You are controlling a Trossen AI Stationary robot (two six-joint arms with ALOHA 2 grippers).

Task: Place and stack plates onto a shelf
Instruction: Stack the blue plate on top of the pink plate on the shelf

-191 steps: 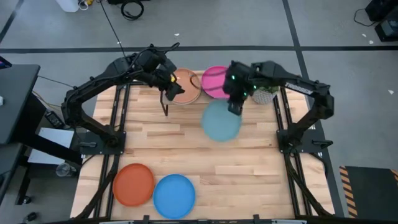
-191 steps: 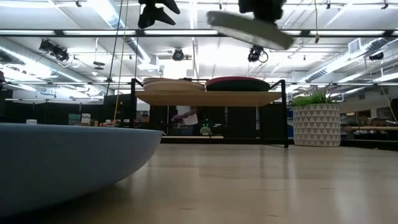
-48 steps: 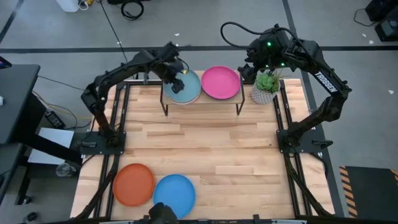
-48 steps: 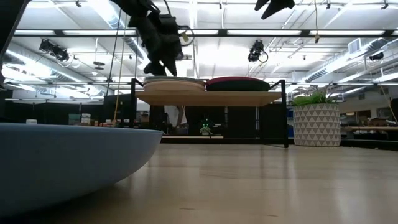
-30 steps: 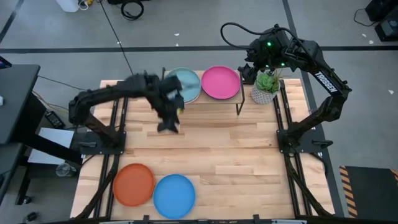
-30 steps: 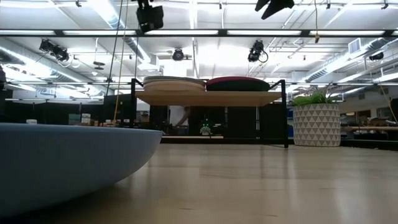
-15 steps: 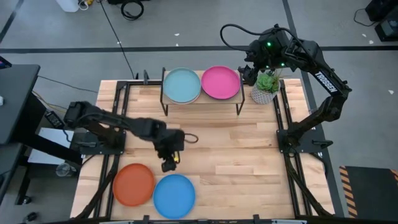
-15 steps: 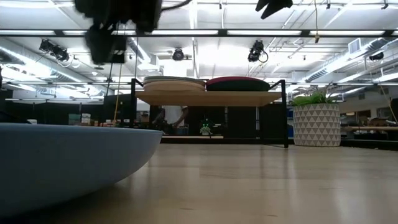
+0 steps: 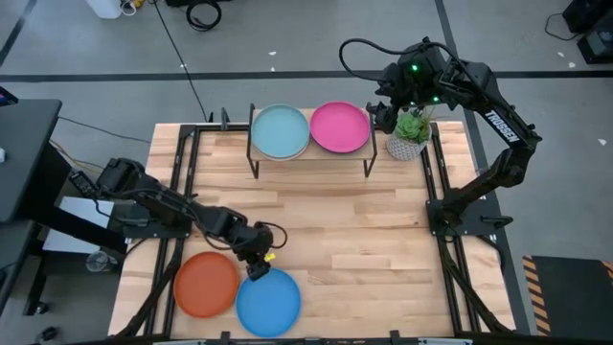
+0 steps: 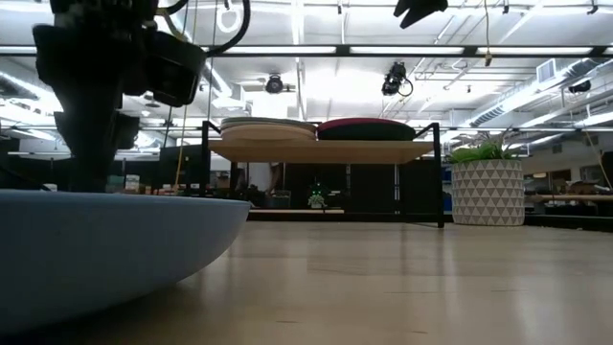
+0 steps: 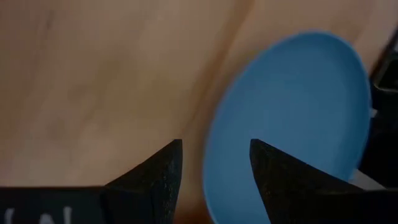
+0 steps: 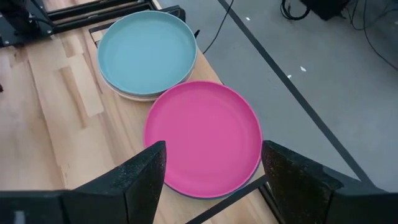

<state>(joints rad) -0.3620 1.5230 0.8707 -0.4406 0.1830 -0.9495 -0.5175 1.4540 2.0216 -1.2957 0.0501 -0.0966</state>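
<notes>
A blue plate (image 9: pixel 268 302) lies on the table near its front edge, beside an orange plate (image 9: pixel 205 285). My left gripper (image 9: pixel 257 267) is low over the blue plate's far rim. It is open, one finger over the plate's inside and one outside (image 11: pixel 214 168). On the shelf (image 9: pixel 308 153) at the far side, a light teal plate (image 9: pixel 281 130) tops a stack next to a pink plate (image 9: pixel 340 126). My right gripper (image 12: pixel 211 180) hangs open high above the shelf's right end. My left gripper comes slanting down from the table's left at the blue plate's far rim (image 11: pixel 208 155), which stands in the gap between the two fingers. I cannot tell whether either finger touches the rim. The plate lies flat on the table.
A potted plant (image 9: pixel 409 134) in a white patterned pot stands right of the shelf. The middle of the wooden table (image 9: pixel 364 230) between the shelf and the two near plates is bare. Black rails (image 9: pixel 182 192) run along both sides.
My left gripper has swung from just in front of the shelf toward the table's near edge and down, rolling as it went, and now sits low at the blue plate's far rim. The light teal plate, which my right gripper held in the air, now lies on the stack on the shelf; the other plates have stayed in place.
</notes>
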